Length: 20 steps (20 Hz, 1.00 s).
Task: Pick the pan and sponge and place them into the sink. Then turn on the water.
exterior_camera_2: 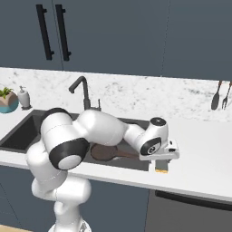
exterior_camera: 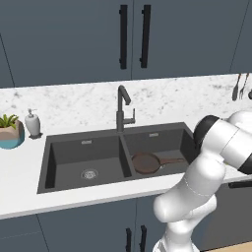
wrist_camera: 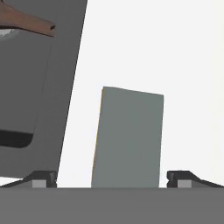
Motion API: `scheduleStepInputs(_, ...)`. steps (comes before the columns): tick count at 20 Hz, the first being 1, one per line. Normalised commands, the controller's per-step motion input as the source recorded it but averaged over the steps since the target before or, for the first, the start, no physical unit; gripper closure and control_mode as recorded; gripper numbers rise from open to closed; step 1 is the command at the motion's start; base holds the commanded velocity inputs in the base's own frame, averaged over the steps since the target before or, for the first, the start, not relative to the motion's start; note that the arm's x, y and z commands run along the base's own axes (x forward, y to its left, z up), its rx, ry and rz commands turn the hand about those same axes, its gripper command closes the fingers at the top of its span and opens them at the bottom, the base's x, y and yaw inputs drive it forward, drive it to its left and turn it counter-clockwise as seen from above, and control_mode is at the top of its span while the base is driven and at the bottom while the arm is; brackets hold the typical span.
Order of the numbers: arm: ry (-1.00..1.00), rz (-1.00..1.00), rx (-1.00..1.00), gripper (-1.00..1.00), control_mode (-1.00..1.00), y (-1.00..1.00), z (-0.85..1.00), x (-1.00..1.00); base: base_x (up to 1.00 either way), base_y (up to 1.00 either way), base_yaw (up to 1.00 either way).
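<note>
In the right basin of the sink (exterior_camera: 49, 162) the pan (exterior_camera: 146, 163) is already placed; the sponge (wrist_camera: 129, 138) on the counter right of it is straddled by the wide-open, empty gripper (exterior_camera_2: 161, 164); the tap is untouched

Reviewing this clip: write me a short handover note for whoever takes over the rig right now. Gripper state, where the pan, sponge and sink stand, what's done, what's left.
Gripper: open, empty, lowered over the sponge, fingertips on either side of it, not closed.
Pan: already in the right basin of the sink, handle pointing right.
Sponge: on the white counter just right of the sink, grey face up toward the hand, yellow edge showing.
Faucet: no water visible.
Done: pan placed.
Left: close on the sponge, move it into the sink, then turn on the water at the faucet lever.
</note>
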Motion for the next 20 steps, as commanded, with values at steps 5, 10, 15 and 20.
scheduleStepInputs(5,0.00,0.00,0.02,-1.00,-1.00,-0.08,-0.16,0.00,0.00,0.00,0.00)
scheduleStepInputs(10,0.04,0.00,0.01,-1.00,-1.00,0.00,-0.27,0.00,0.00,0.00,0.00)
scheduleStepInputs(15,0.10,0.00,0.04,-1.00,-1.00,-0.06,-0.40,0.02,0.00,0.00,0.00)
scheduleStepInputs(20,0.11,0.00,0.04,-1.00,-1.00,-0.10,-0.47,0.01,0.00,0.00,0.00)
